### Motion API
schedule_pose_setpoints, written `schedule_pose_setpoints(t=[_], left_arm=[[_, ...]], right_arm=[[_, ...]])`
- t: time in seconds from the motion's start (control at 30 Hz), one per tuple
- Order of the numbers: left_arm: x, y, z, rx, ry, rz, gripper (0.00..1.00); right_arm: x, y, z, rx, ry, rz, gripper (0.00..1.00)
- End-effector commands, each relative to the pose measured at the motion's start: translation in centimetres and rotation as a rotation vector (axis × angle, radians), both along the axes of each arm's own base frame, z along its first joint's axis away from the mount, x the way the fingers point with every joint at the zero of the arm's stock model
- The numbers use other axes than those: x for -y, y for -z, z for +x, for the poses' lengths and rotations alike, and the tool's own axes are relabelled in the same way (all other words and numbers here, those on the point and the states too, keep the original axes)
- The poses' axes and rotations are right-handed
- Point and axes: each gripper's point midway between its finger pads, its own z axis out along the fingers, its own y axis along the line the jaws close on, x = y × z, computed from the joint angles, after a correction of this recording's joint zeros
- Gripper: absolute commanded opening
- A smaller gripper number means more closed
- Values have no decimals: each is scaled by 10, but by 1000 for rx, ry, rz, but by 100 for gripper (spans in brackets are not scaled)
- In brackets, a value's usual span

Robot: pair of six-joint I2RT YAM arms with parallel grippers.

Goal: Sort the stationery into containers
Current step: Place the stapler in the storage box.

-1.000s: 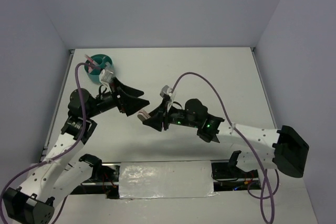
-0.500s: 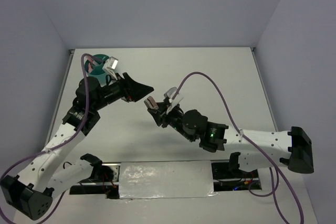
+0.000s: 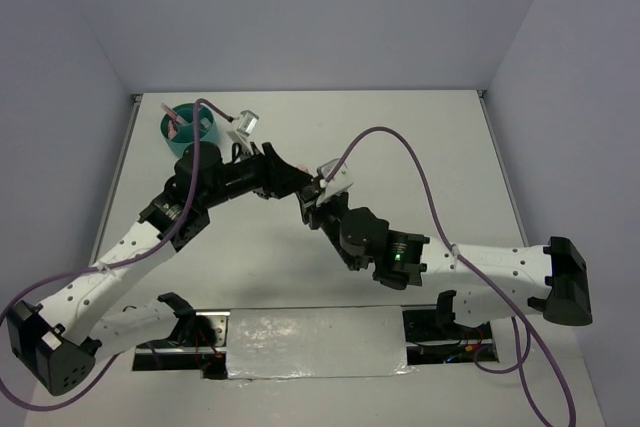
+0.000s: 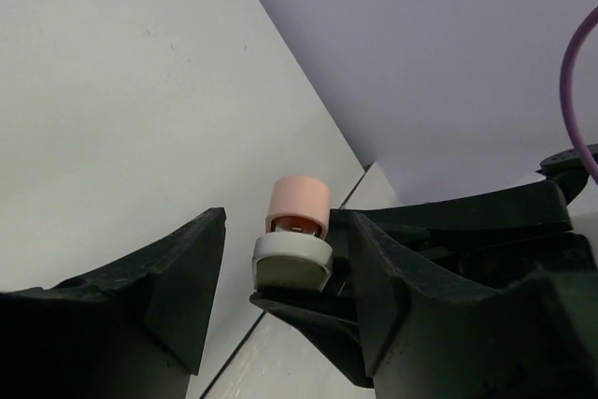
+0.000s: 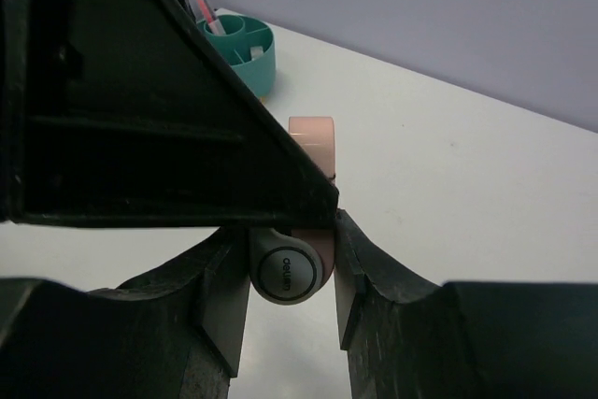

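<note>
One small pink-and-grey oblong plastic piece [image 4: 297, 231], up in the air over the white table [image 3: 420, 147]. Pinched at the grey end by the right gripper [image 5: 291, 249]. Pink end inside the half-open left gripper [image 4: 285, 259], not gripped yet. Looks light, hard, slippery; squeeze the flat sides. Round teal plastic cup [image 3: 166, 129] far left.

From above, the pink-and-grey oblong plastic piece [image 4: 297, 231] is hidden at centre frame where the left gripper [image 3: 300, 179] and right gripper [image 3: 313, 199] meet. Upper left in the right wrist view, the round teal plastic cup [image 5: 254, 61] is half covered; its contents, perhaps pens, are too small to tell.
</note>
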Motion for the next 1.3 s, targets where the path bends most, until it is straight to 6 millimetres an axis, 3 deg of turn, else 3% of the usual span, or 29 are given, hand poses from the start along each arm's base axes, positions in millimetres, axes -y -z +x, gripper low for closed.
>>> schedule_pose_setpoints(t=[0.0,0.07,0.13,0.27,0.3,0.37,0.4,0.43,0.47,0.5,0.6,0.63,0.67,0.7,0.73,0.8,0.83,0.87,0.97,1.0,1.03,1.07,1.1,1.13,1.2,1.23,1.27], left_arm=[[2,-16,4,72,-10,5,66],[5,-16,6,73,-2,7,55],[7,-20,6,82,10,4,33],[10,-27,9,117,19,3,13],[10,-28,10,136,21,12,3],[10,-34,13,168,17,28,0],[8,-33,15,192,14,62,0],[6,-43,18,232,0,70,0],[3,-39,22,241,-12,113,0],[0,-42,26,306,-19,167,0],[-17,-46,44,427,-98,288,0],[-26,-47,53,448,-151,322,0],[-29,-47,57,511,-148,374,0],[-33,-45,61,552,-149,409,0],[-35,-45,64,599,-144,442,0],[-49,-32,79,733,-145,608,0],[-54,-22,87,766,-140,661,0],[-61,-26,99,858,-163,721,0],[-96,5,139,845,-147,795,0],[-115,18,154,834,-103,792,0],[-126,22,161,829,-104,801,0],[-137,13,170,875,-151,804,0],[-156,25,175,861,-183,811,0],[-154,13,179,905,-207,789,0],[-183,32,186,928,-233,821,0],[-179,44,187,947,-156,811,0],[-192,50,194,958,-147,857,0]], right_arm=[[8,-31,2,25,38,83,0],[8,-31,1,26,34,78,0],[7,-30,2,23,36,69,0],[3,-28,-1,18,10,71,0],[2,-27,-1,17,2,72,0],[-5,-25,-7,16,-55,68,4],[-6,-18,-8,14,-79,56,18],[-8,-16,-10,14,-110,61,65],[-11,-20,-16,19,-180,80,80],[-6,-6,-12,9,-195,59,98],[7,9,-22,-33,-326,116,100],[27,0,-15,-25,-312,175,100],[30,2,-21,-27,-373,187,100],[40,17,-20,-47,-363,174,100],[58,8,-19,-20,-333,202,100],[76,20,-14,-43,-269,171,100],[86,13,-17,-26,-257,186,100],[92,14,-15,-27,-238,183,100],[103,17,-17,-28,-219,184,100],[105,19,-17,-30,-212,191,100],[106,21,-18,-33,-214,194,100],[105,26,-18,-40,-218,188,100],[104,27,-19,-38,-226,192,100],[103,30,-18,-47,-223,196,100],[101,33,-18,-56,-225,192,100],[101,34,-17,-64,-218,189,100],[101,34,-17,-69,-223,190,100]])
